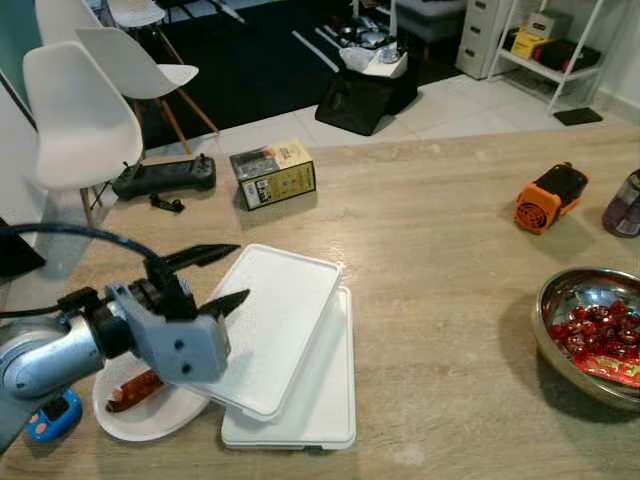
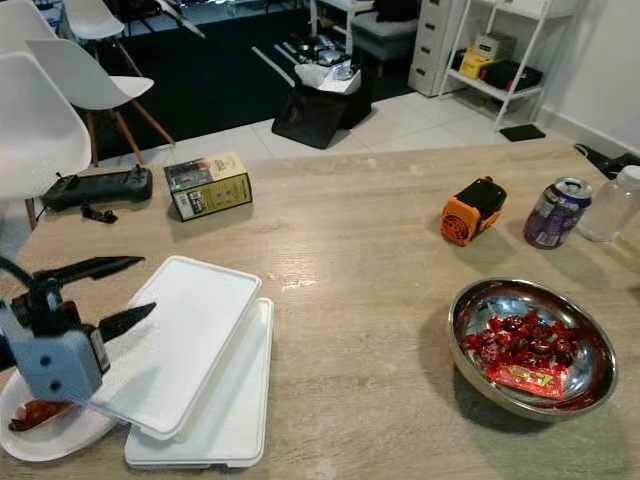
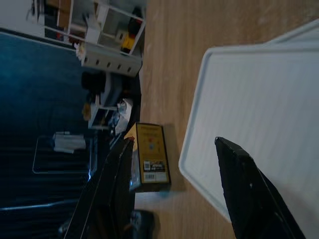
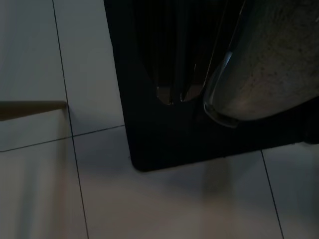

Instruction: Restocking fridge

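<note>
Matt wood-grain table (image 1: 450, 330); glossy metal bowl (image 2: 590, 390); white plastic lid (image 1: 275, 325).

Steel bowl (image 1: 590, 335) cut by right edge; sausage plate (image 1: 150, 412) partly behind left gripper (image 1: 218, 279); box (image 1: 272, 173) print unreadable.

The wooden table (image 2: 380, 230) carries white trays (image 2: 215, 420), a steel bowl (image 2: 590, 390) and a box (image 2: 208, 185).

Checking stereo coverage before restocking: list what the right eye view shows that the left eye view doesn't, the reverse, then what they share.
Right eye alone: the whole purple can and a clear jar beside it on the table's right end. Left eye alone: a small blue object at the table edge by the plate. Shared: the open left tool over the tilted white lid, the white container beneath it, the plate with sausage, the steel bowl, the orange device and the yellow box.
</note>
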You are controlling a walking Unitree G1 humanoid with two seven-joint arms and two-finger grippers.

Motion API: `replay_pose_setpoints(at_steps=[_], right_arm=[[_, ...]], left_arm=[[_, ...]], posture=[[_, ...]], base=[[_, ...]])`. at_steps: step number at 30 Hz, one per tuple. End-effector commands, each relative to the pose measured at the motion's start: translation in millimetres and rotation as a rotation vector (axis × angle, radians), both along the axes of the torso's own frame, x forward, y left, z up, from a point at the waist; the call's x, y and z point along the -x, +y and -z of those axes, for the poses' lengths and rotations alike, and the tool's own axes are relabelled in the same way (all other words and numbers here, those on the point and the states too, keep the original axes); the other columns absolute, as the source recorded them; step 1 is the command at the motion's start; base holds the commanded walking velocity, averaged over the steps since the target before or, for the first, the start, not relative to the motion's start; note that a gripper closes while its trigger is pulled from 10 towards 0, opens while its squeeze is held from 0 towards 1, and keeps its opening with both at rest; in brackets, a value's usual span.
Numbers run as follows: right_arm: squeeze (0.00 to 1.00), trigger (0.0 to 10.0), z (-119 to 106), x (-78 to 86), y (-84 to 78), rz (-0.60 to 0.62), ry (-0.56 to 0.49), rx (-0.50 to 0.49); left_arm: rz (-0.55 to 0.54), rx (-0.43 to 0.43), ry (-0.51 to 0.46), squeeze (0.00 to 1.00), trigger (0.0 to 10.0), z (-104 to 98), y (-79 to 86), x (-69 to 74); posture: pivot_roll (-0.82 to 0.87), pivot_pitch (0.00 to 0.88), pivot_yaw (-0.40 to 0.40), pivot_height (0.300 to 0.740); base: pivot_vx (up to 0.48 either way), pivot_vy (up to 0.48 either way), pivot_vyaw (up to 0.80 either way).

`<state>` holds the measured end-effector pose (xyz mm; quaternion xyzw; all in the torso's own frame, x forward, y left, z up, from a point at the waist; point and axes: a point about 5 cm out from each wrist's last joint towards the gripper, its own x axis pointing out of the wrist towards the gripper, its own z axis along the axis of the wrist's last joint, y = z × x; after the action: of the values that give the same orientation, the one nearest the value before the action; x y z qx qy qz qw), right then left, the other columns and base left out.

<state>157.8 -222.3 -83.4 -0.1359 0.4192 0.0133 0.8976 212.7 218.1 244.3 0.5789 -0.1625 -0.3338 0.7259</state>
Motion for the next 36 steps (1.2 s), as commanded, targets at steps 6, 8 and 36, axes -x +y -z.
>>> replay_pose_setpoints(at_steps=[6,8,36], right_arm=[[0.00,10.0,6.1,14.8,-1.9,0.001,0.054,0.011],[0.00,10.0,6.2,15.4,-2.2,0.006,0.053,0.011],[0.00,10.0,7.2,13.1,4.9,-0.016,0.060,0.005]], left_arm=[[-0.056,0.053,-0.139,1.00,10.0,5.3,7.2,16.9],[-0.087,0.080,-0.206,1.00,10.0,4.4,13.4,23.5],[-0.007,0.034,0.651,0.00,10.0,27.3,2.8,65.2]], posture=[[0.11,0.113,0.091,0.740],[0.11,0.120,0.104,0.740],[0.14,0.117,0.086,0.740]], base=[[0.000,0.000,0.00],[0.000,0.000,0.00],[0.000,0.000,0.00]])
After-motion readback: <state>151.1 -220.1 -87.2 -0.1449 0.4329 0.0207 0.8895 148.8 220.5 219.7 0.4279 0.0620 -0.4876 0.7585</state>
